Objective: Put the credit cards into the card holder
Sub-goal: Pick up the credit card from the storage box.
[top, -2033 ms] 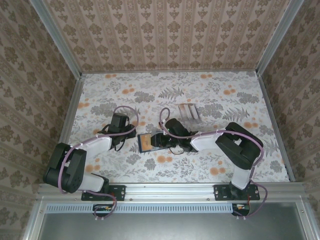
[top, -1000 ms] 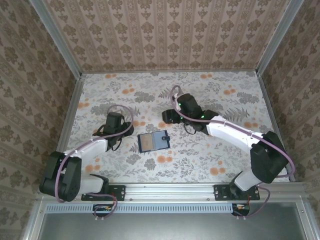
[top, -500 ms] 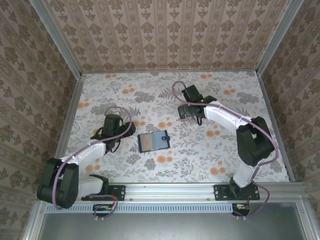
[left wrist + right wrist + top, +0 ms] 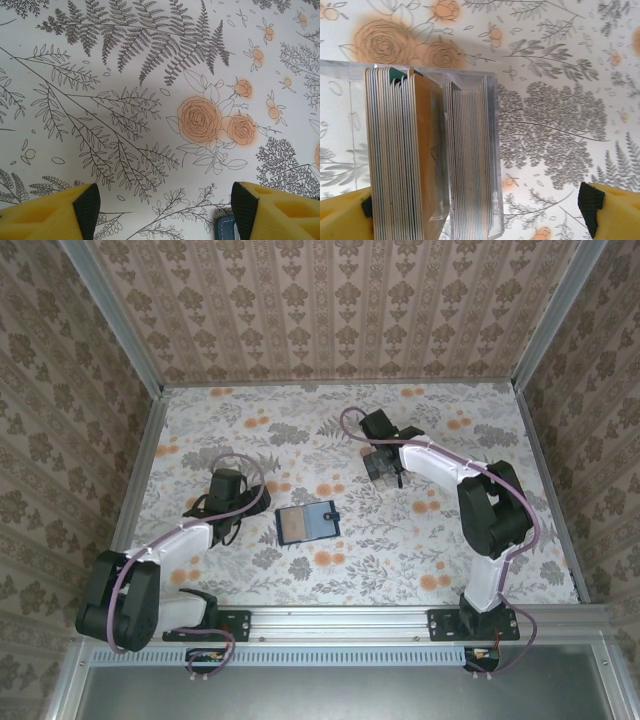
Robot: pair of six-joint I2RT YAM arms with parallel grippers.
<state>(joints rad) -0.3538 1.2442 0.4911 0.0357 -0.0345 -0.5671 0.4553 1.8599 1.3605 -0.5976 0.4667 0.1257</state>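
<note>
The credit cards (image 4: 390, 160) stand on edge in two stacks inside a clear plastic box (image 4: 492, 150); the second stack (image 4: 467, 160) is to the right, and one brownish card faces sideways. My right gripper (image 4: 480, 210) hangs open over this box, the stacks nearer its left finger. From above, the right gripper (image 4: 381, 454) covers most of the box (image 4: 378, 472) at the table's back. The card holder (image 4: 306, 523), dark navy, lies open mid-table. My left gripper (image 4: 230, 490) is open just left of it, and the holder's corner (image 4: 226, 231) shows beside the right fingertip.
The floral tablecloth (image 4: 420, 550) covers the table, with patterned walls on three sides. The right arm (image 4: 480, 510) reaches from its base up to the card box. Bare cloth lies between the holder and the box.
The right arm left the card holder, swung to the back and now hovers over the card box with its jaws wider. The left gripper opened and stayed near the holder.
</note>
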